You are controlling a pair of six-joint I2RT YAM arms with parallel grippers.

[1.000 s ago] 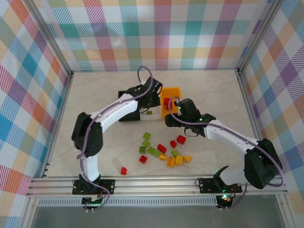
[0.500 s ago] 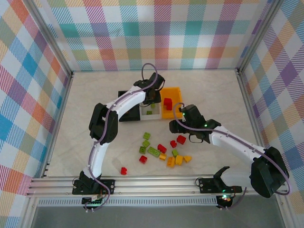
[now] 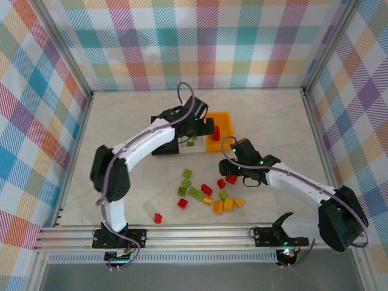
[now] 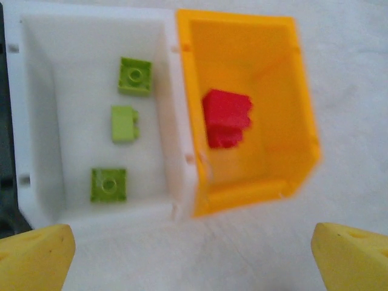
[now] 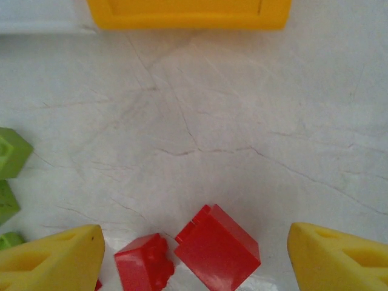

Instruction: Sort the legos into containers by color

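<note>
The left hand (image 4: 194,260) hangs spread to its full width with nothing between its yellow fingertips. It looks straight down on the seam where the white bin (image 4: 179,145) and the orange bin (image 4: 306,115) touch side by side. Three green bricks (image 4: 124,123) lie apart on the white bin's floor and a red block (image 4: 227,118) sits in the orange one, so each bin seems claimed by a colour. The black bin (image 4: 6,206), just beside the white one, is presumably meant for the yellow-orange pieces. Empty and wide above the bins, this hand looks to be at the release end of a delivery rather than at a pick.

The right hand (image 5: 194,257) is also parted and grips nothing. It is poised low over the bench (image 5: 242,121), with a large red brick (image 5: 217,245) between its fingertips and a smaller red brick (image 5: 144,264) just beside that one. It is likely lining up a grasp bound for the orange bin. The other loose bricks (image 3: 206,193) lie scattered near the middle of the bench, with a lone red one (image 3: 157,217) well apart toward the near edge.

From above, the left arm arches far forward from its base, wrist bent down over the bins. The right arm lies stretched leftward, forearm low, its wrist tipped down at the pile's far side.
</note>
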